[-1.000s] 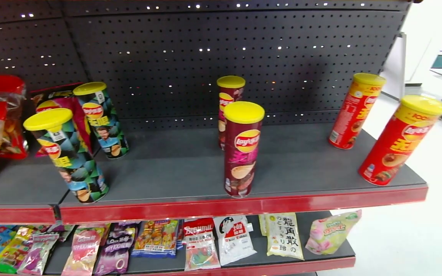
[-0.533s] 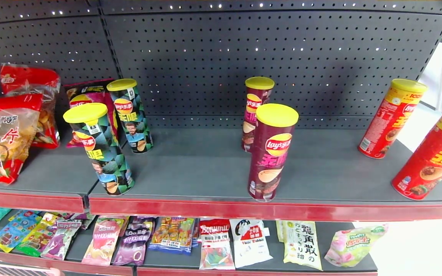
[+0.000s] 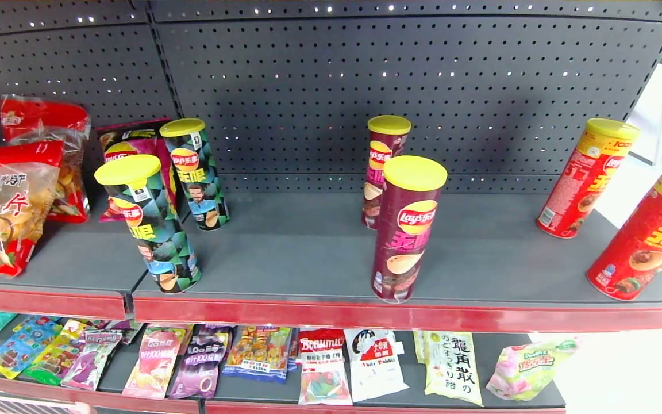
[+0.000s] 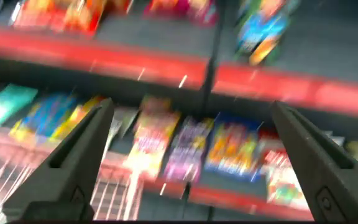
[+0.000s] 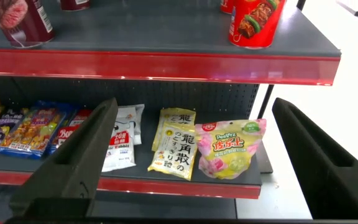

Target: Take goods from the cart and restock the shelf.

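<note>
Left tool [image 4: 191, 106] & right tool [image 5: 194, 102]: fingers apart, empty, facing pouches [image 5: 175, 143] on lower shelf [image 3: 365, 407]. Six chip cans [image 3: 408, 230] upright on upper shelf [image 3: 308, 247], in pairs.

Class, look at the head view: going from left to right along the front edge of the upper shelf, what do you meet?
red snack bag → black-and-green patterned can → maroon can → red can
</note>
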You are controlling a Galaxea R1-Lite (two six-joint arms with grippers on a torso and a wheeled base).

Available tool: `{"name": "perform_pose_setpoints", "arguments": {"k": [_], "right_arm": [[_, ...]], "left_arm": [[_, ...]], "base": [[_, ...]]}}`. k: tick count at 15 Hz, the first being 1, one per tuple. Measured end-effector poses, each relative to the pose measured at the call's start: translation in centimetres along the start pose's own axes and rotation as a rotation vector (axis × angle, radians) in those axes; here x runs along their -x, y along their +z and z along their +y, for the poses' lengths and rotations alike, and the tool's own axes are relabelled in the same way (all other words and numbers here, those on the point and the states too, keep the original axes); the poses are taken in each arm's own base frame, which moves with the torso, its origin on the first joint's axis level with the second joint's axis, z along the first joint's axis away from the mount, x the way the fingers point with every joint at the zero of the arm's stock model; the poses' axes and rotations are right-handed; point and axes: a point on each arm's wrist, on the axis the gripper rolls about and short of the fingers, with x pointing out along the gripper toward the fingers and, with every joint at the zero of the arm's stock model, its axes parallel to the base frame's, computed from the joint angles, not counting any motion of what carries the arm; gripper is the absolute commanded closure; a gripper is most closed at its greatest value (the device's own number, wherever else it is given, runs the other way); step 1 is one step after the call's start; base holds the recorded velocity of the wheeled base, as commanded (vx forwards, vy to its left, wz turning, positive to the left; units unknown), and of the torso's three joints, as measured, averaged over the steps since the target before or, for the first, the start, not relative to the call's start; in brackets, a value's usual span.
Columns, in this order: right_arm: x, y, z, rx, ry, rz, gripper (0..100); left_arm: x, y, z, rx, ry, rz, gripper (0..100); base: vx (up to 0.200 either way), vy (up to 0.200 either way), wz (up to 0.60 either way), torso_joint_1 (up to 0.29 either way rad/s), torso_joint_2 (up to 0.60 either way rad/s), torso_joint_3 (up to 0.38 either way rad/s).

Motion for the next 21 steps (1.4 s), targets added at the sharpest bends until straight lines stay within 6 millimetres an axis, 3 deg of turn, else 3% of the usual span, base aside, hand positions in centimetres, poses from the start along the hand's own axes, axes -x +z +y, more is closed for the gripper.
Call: {"name": "perform_pose_setpoints", "arguments": {"k": [3, 11, 13, 16, 18, 21], "right_arm": [[0.0, 0.0, 0.0, -0.001, 0.0, 0.0, 0], [0.0, 0.2, 0.1, -0.035, 0.024, -0.01, 0], [0.4, 2.5, 0.1, -0.085, 0.062, -0.07, 0], [0.4, 10.0, 0.0, -0.095, 0.197, -0.139, 0], [-2.2, 12.4, 0.2, -0.069, 0.311, -0.036, 0], [-7.2, 13.1, 1.6, -0.041, 0.48, 0.181, 0]], "left_arm": [[-0.1, -1.1, 0.0, -0.009, -0.021, 0.074, 0], [-0.1, -1.3, 0.1, -0.046, 0.008, 0.09, 0], [-0.1, -1.4, 0.1, -0.047, 0.008, 0.09, 0], [-0.1, -1.4, 0.1, -0.047, 0.008, 0.093, 0], [-0.1, -1.4, 0.1, -0.047, 0.008, 0.092, 0], [-0.1, -1.4, 0.1, -0.047, 0.007, 0.092, 0]], "base": [[0.0, 0.0, 0.0, 0.0, 0.0, 0.0], [0.0, 0.0, 0.0, 0.0, 0.0, 0.0], [0.0, 0.0, 0.0, 0.0, 0.0, 0.0], [0.0, 0.0, 0.0, 0.0, 0.0, 0.0], [0.0, 0.0, 0.0, 0.0, 0.0, 0.0], [0.0, 0.0, 0.0, 0.0, 0.0, 0.0]]}}
